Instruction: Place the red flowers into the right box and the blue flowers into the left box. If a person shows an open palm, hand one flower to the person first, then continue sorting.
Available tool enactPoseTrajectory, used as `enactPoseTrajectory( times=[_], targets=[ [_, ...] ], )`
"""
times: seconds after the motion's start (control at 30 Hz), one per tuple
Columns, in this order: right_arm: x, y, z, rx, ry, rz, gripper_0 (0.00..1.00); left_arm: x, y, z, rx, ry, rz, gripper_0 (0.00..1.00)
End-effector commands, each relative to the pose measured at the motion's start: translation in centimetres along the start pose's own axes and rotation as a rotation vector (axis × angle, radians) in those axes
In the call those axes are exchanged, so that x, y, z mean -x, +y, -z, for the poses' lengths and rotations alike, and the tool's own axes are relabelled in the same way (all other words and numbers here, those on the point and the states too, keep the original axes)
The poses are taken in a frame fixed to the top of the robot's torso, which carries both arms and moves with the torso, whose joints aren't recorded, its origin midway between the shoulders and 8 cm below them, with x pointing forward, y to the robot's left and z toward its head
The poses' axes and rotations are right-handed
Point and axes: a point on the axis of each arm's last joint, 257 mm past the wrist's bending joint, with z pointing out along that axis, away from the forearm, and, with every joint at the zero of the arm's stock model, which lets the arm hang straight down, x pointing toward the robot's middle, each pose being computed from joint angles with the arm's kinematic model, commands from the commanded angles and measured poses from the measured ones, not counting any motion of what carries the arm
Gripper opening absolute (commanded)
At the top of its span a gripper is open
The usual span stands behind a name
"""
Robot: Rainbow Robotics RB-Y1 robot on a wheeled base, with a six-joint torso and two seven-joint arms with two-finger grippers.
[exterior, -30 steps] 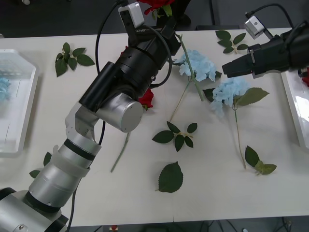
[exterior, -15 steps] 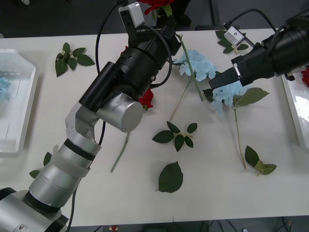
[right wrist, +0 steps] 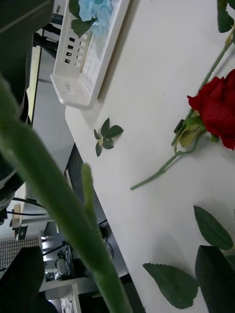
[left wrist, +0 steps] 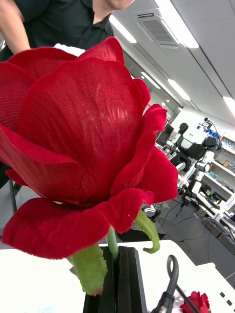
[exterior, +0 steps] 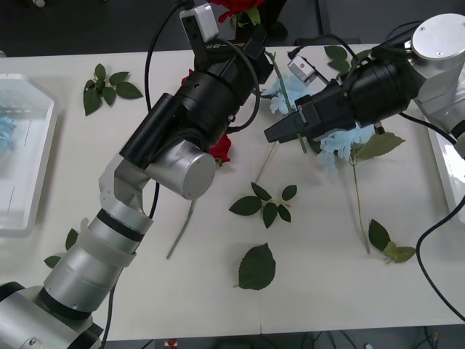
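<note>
The left end effector point(left wrist: 117, 279) is clamping a red rose point(left wrist: 81, 146) by its stem at the far edge of the worktop point(exterior: 327, 276), bloom raised toward a person in a dark shirt point(left wrist: 58, 22); this looks like a hand-over to the right end effector. The right end effector point(exterior: 280, 131) is reaching left over the blue flowers point(exterior: 349, 138) at a green stem point(exterior: 289, 102); whether it is gripping, I cannot tell. Another rose point(exterior: 221, 147) is lying near the left arm, with loose leaf sprigs point(exterior: 267, 203) scattered around. The left box point(exterior: 33, 174) is already holding blue; the right box point(exterior: 445, 167) is sitting far right.
</note>
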Motion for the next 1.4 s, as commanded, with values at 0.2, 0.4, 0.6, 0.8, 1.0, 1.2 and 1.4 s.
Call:
enactPoseTrajectory(
  times=[0.2, 0.4, 0.6, 0.8, 1.0, 1.2, 1.4],
  targets=[
    [2.8, 2.2, -1.4, -0.006, -0.014, 0.04, 0.0, 1.8, -3.8, -1.4, -0.072, -0.042, 0.074, 0.0],
    [2.8, 1.9, -0.9, -0.016, -0.014, 0.025, 0.0, 1.8, -3.8, -1.4, -0.072, -0.042, 0.074, 0.0],
    [2.9, 1.7, -0.6, -0.028, -0.015, 0.015, 0.0, 1.8, -3.8, -1.4, -0.072, -0.042, 0.074, 0.0],
    [2.8, 1.2, 0.2, -0.046, -0.017, 0.005, 0.0, 1.8, -3.8, -1.4, -0.072, -0.042, 0.074, 0.95],
    [2.8, 1.0, 0.7, -0.056, -0.016, 0.002, 0.0, 1.8, -3.8, -1.4, -0.072, -0.042, 0.074, 1.0],
    [2.8, 0.8, 1.2, -0.065, -0.021, -0.002, 0.0, 1.8, -3.8, -1.4, -0.072, -0.042, 0.074, 1.0],
    [2.9, 0.6, 1.5, -0.071, -0.025, -0.006, 0.0, 1.8, -3.8, -1.4, -0.072, -0.042, 0.074, 1.0]
  ],
)
